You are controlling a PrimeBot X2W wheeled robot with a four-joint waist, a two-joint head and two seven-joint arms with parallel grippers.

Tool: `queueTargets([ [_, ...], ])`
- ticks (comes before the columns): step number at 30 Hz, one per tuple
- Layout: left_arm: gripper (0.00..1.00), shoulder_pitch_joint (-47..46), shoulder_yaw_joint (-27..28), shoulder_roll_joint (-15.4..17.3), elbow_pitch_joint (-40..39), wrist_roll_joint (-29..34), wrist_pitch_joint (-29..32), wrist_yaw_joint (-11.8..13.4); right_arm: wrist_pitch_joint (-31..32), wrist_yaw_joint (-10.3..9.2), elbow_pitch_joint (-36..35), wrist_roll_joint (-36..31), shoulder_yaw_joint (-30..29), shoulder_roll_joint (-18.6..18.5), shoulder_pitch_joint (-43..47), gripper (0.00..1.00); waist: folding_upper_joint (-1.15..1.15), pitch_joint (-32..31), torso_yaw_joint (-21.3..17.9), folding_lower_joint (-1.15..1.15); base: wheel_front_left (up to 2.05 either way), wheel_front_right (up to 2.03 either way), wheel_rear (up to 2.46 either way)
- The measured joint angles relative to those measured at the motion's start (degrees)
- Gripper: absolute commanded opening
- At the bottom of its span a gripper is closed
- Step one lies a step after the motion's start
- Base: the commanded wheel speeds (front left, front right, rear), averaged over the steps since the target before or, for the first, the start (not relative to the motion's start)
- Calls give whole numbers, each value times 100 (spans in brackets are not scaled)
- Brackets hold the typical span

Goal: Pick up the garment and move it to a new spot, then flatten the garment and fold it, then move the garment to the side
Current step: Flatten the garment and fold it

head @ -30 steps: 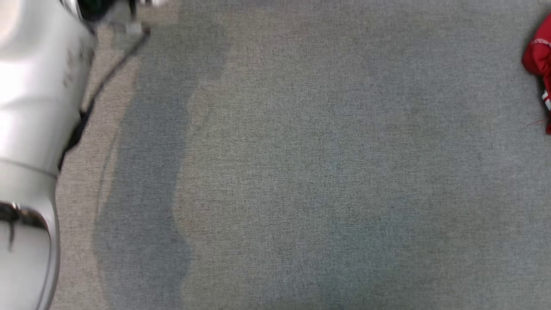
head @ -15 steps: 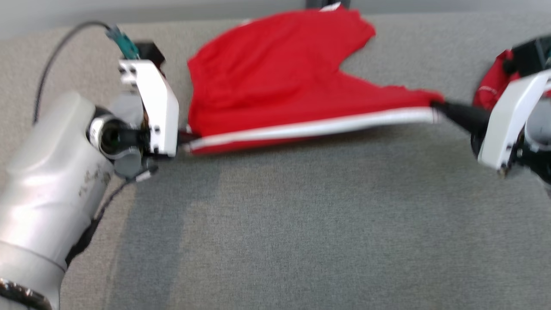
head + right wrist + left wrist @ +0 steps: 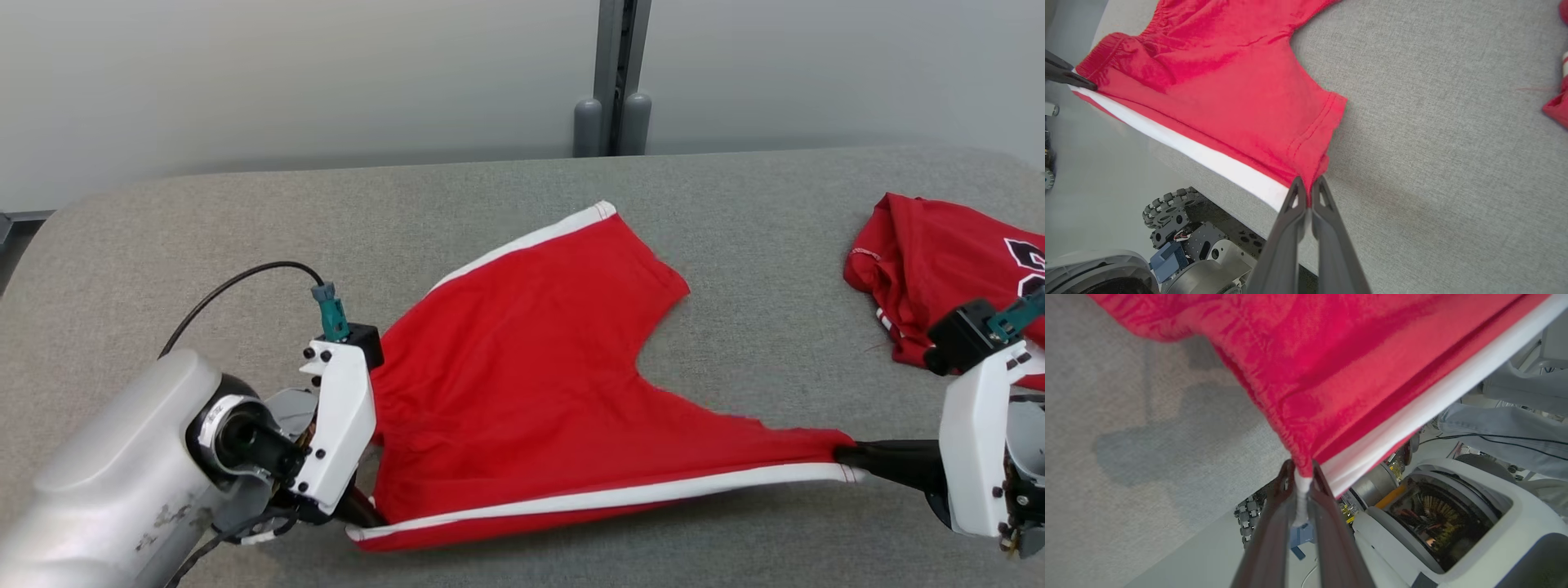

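Since half a second ago my head has tilted up, so the shorts [image 3: 522, 384] now sit lower in my head view and the wall [image 3: 245, 73] and a grey post [image 3: 618, 73] behind the counter [image 3: 490, 188] have come into sight; the grip itself is as it was. At the counter's left end, by its near edge, my left hand [image 3: 363, 516] is pinched tight on the waistband corner of the shorts; my left wrist view shows both fingers of that hand [image 3: 1301, 473] closed on the gathered red hem [image 3: 1351, 367] where the white stripe [image 3: 1412, 412] starts. A black cable [image 3: 237, 282] loops up from that wrist over the counter's left part. The stripe [image 3: 620, 496] runs taut along the counter's near edge, lifted off the surface, while the rest of the red cloth slopes back and the far leg lies flat about the counter's middle. At the right end of the near edge my right hand [image 3: 841, 452] is clamped shut on the leg hem, its fingers [image 3: 1308, 183] nipping the corner of the fabric [image 3: 1220, 90] beside the stripe's end. Further right, towards the counter's far right corner, a crumpled red jersey [image 3: 931, 253] lies well apart from the shorts.
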Motion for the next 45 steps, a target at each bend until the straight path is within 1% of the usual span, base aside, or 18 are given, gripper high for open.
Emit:
queueTargets([
  [2,0,153,1,188,-411,-29,80,222,188,1,-214,-67,-281,44,201,0,0,-23,28,0,0,0,0],
  [4,0,229,51,323,-694,-47,104,455,385,1,-367,-188,-575,166,292,0,0,2,49,0,0,0,0],
  [9,0,249,358,456,-1058,-272,114,959,1007,1,-503,-580,-1312,612,190,0,0,193,115,0,0,0,0],
  [12,0,-8,555,438,-1083,-380,201,1199,1543,1,-381,-858,-1704,956,-231,0,0,409,171,0,0,0,0],
  [16,0,-517,753,386,-948,-430,350,1472,2239,0,-63,-1250,-2134,1451,-1061,0,0,784,251,0,0,0,0],
  [20,0,-1006,868,236,-804,-430,456,1707,2702,-1,212,-1775,-2479,1846,-1959,0,0,1204,344,0,0,0,0],
  [23,0,-1416,965,81,-682,-428,486,1753,2984,-2,489,-2257,-2766,2205,-2731,0,0,1606,465,0,0,0,0],
  [27,0,-1665,977,-52,-523,-404,485,1751,2987,-2,699,-2593,-2928,2498,-3293,0,0,1916,631,0,0,0,0],
  [30,0,-1801,1007,-146,-422,-387,453,1718,2875,-2,859,-2781,-2998,2653,-3616,0,0,2079,778,0,0,0,0],
  [35,0,-2008,1150,-342,-204,-422,303,1699,2694,-2,1226,-3083,-3094,2679,-3950,0,0,2274,989,0,0,0,0],
  [44,0,-2347,1187,-500,112,-402,245,1673,2369,-2,1796,-3327,-3094,2661,-4457,0,0,2640,1199,0,0,0,0],
  [45,0,-2358,1180,-511,137,-401,258,1664,2331,-2,1856,-3354,-3089,2674,-4492,5,0,2674,1214,0,0,0,0],
])
